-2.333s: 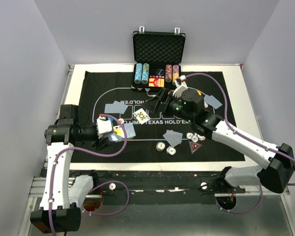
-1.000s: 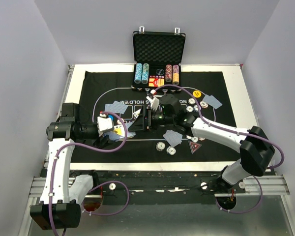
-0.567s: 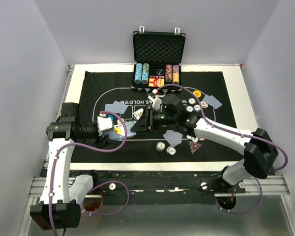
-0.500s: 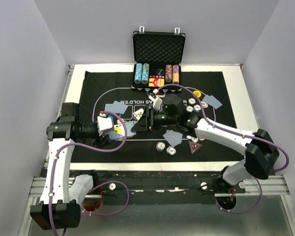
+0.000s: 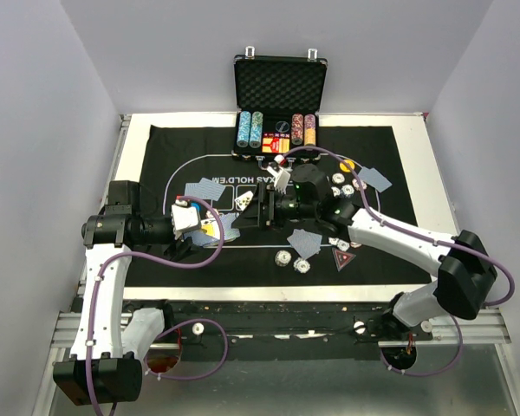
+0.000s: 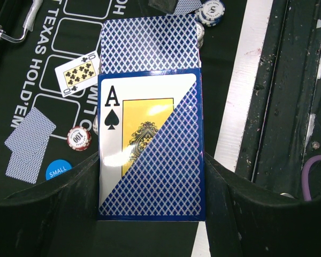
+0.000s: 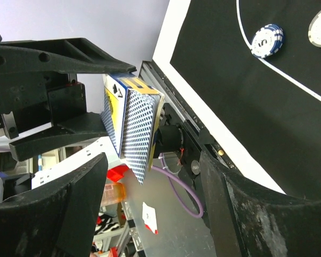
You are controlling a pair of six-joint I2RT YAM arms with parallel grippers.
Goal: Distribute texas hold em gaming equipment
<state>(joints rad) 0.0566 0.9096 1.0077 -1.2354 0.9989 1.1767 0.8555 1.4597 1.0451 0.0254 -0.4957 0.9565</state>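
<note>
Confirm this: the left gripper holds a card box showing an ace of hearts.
Wrong suit. The left gripper holds a card box showing an ace of spades, not hearts. The left wrist view shows the black spade under the A.

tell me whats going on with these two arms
The left gripper is clamped on a deck of blue-backed cards, ace of spades showing. The right gripper, open and empty, faces that deck without touching it. Loose cards and poker chips lie spread on the black mat.
</note>
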